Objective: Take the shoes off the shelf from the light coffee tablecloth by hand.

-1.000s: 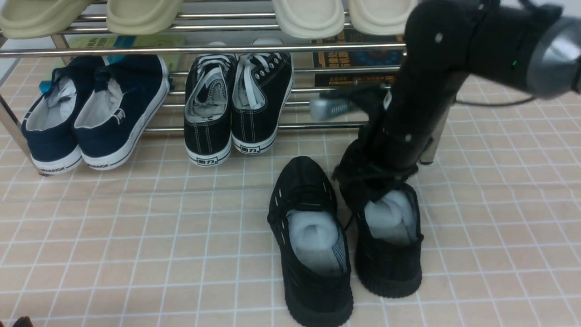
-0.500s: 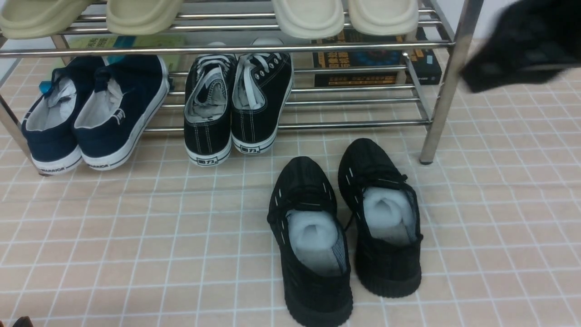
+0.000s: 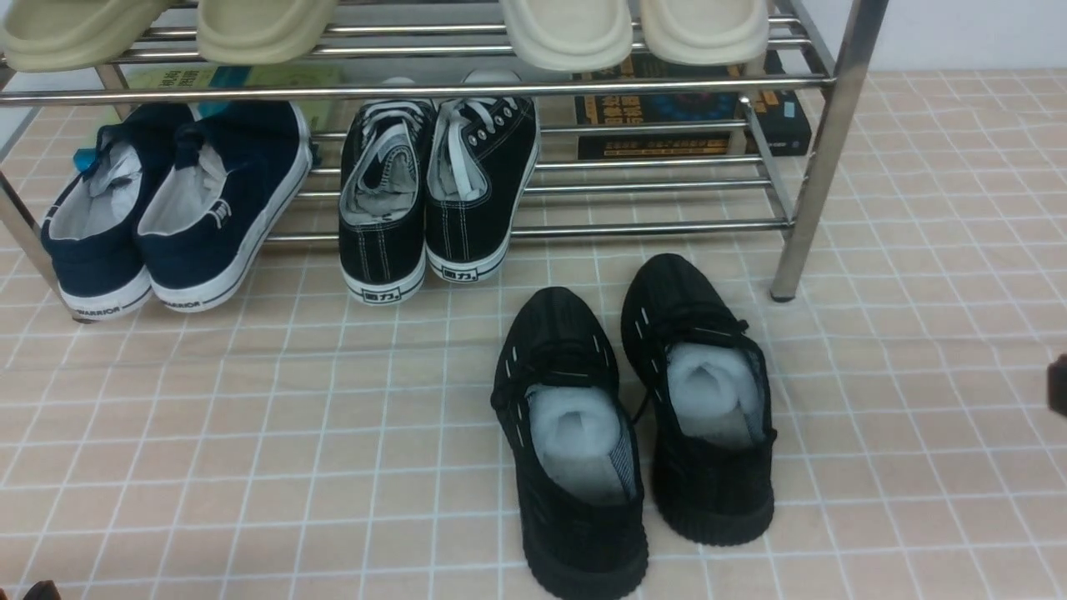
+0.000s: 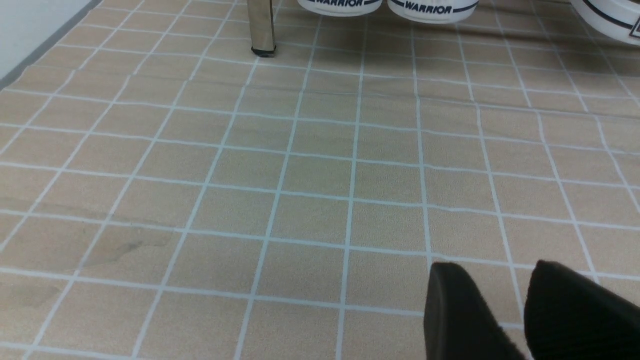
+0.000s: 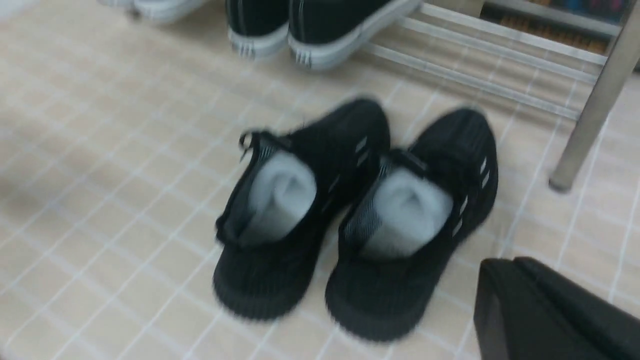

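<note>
The two black knit shoes (image 3: pixel 575 442) (image 3: pixel 708 408) stand side by side on the light coffee tablecloth (image 3: pixel 250 433), toes toward the chrome shelf (image 3: pixel 821 150), just in front of its right leg. Pale stuffing shows inside both. They also show in the right wrist view (image 5: pixel 280 210) (image 5: pixel 415 225). My right gripper (image 5: pixel 515 267) is shut and empty, drawn back to the near right of the shoes; only a dark sliver of it (image 3: pixel 1059 385) shows at the front view's right edge. My left gripper (image 4: pixel 497 274) is slightly open and empty over bare tablecloth (image 4: pixel 300 175).
Navy white-soled slip-ons (image 3: pixel 167 208) and black canvas sneakers (image 3: pixel 433 192) sit on the lower tier. Beige slippers (image 3: pixel 567 29) lie on the top tier. Books (image 3: pixel 683 108) lie behind the shelf. A shelf leg (image 4: pixel 262 25) stands ahead of my left gripper.
My right arm has lifted off the right-hand black shoe and swung away to the right, almost out of the front view. Both shoes stay where they were on the cloth.
</note>
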You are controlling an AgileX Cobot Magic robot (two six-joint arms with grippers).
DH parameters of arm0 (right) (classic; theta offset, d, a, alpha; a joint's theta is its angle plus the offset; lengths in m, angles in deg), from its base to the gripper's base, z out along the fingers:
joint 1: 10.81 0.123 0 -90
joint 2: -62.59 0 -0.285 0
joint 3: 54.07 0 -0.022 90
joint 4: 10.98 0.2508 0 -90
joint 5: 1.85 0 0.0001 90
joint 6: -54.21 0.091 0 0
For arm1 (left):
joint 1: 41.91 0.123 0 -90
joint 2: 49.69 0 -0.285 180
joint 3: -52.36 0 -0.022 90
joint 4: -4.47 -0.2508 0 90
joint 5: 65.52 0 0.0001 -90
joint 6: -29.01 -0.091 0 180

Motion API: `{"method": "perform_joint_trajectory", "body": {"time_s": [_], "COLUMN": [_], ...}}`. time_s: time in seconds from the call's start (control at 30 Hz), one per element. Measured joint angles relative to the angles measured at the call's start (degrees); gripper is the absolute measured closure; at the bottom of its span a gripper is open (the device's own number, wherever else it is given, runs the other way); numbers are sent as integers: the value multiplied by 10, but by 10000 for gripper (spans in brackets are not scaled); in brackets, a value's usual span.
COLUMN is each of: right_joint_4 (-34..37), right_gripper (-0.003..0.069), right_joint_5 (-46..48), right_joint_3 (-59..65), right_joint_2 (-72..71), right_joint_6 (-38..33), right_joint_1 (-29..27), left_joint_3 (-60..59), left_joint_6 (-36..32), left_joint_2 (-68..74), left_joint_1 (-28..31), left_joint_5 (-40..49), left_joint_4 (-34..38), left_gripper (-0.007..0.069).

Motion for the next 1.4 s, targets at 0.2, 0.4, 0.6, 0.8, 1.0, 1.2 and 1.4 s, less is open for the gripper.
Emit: {"method": "perform_joint_trajectory", "body": {"time_s": [0.2,0.4,0.6,0.8,1.0,1.2,1.4], "right_joint_4": [0,0,0,0,-14,-42,-43], "right_gripper": [665,660,659,656,649,645,638], "right_joint_5": [-105,-119,-119,-119,-122,-138,-142], "right_joint_3": [75,85,86,86,95,169,285], "right_joint_2": [-37,-40,-40,-40,-48,-96,-205], "right_joint_6": [0,0,0,0,0,1,1], "right_joint_1": [0,0,0,0,0,-59,-183], "left_joint_3": [0,0,0,0,0,0,0], "left_joint_6": [0,0,0,0,0,0,0], "left_joint_2": [0,0,0,0,0,0,0], "left_joint_1": [0,0,0,0,0,0,0], "left_joint_5": [0,0,0,0,0,0,0], "left_joint_4": [0,0,0,0,0,0,0], "left_gripper": [385,385,385,385,385,385,385]}}
